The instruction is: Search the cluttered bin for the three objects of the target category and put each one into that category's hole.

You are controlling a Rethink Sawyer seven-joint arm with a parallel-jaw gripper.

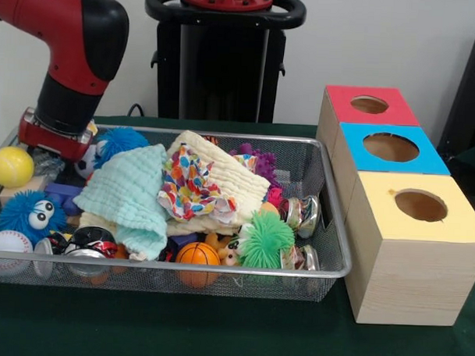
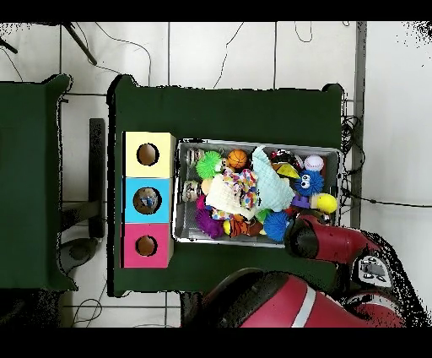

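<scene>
The silver wire-mesh bin sits on the green table, full of clutter. It also shows in the overhead view. My gripper reaches down into the bin's far left corner, beside a yellow ball and a blue fuzzy toy. Its tip is hidden by the red wrist and the clutter. In the overhead view the arm covers that corner. Three wooden boxes stand beside the bin, each with a round hole: red top, blue top, yellow top.
The bin holds a mint cloth, a cream cloth, a patterned cloth, a basketball, a baseball, a green spiky ball, a blue toy with eyes and shiny metal pieces.
</scene>
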